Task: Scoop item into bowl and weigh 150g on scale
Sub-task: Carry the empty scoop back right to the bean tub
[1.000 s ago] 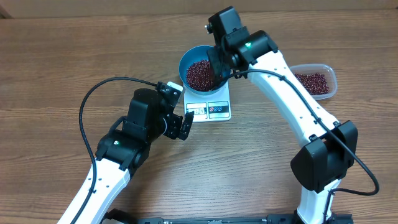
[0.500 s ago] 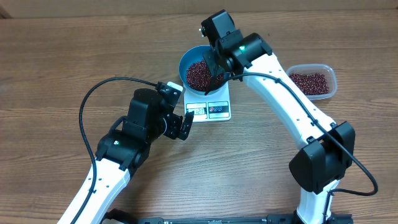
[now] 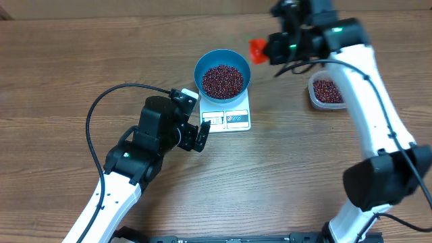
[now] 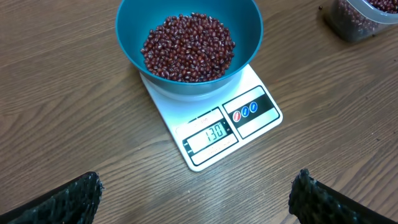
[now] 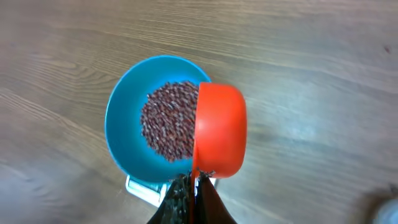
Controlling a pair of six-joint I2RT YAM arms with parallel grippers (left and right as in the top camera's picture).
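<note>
While the deep bright-blue bowl of red-brown beans sits on the flat white scale, the right gripper clamps an orange plastic scoop just right of it; the left gripper gapes nearer.

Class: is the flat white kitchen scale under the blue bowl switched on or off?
On: the display of the flat white kitchen scale shows digits, with the round blue bowl of red-brown beans resting on it.
</note>
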